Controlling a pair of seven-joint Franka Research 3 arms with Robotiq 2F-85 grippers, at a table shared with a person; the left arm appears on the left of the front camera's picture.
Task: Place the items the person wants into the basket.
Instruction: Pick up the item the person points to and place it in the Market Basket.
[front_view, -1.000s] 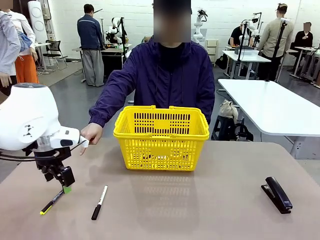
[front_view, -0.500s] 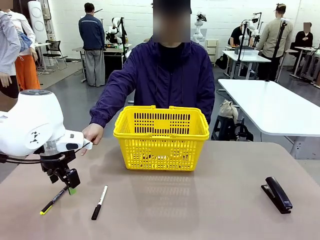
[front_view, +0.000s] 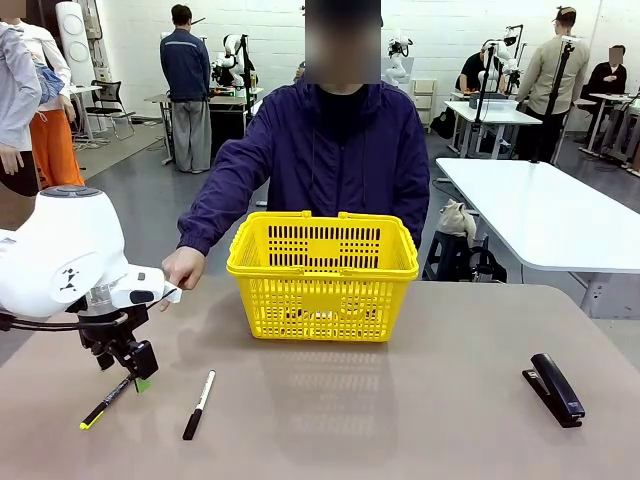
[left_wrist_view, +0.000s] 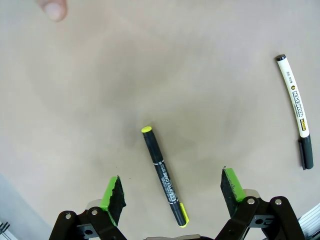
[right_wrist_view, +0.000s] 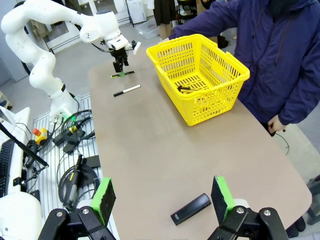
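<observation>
The left gripper (left_wrist_view: 170, 192), black with green pads, hangs low over the brown table (front_view: 400, 400) with its jaws spread wide and nothing between them yet. Directly below, in the left wrist view, the slim black marker with yellow-green ends (left_wrist_view: 164, 176) lies flat in the gap between the 2 fingers, angled rather than square to them. The bright yellow plastic basket with slotted sides (front_view: 322, 277) stands at the far middle of the table, well apart from the marker, and dark items already rest on its floor (right_wrist_view: 186, 89), too small to identify. The person in the dark navy-purple jacket (front_view: 330, 150) holds a hand (front_view: 183, 267) over the table near the left arm.

Judging from this, the grasp is about to begin, and several things could spoil it. Because the marker sits slanted, closing pads may catch 1 end and spin it out. It is thin and round, so it could roll away or be pinched only at the tips. The white-and-black pen (front_view: 198, 404) lies near and is not wanted. The person's hand is close to the lift path.

The right gripper (right_wrist_view: 162, 197) also stands open and empty, above the black stapler (right_wrist_view: 190, 208).
</observation>
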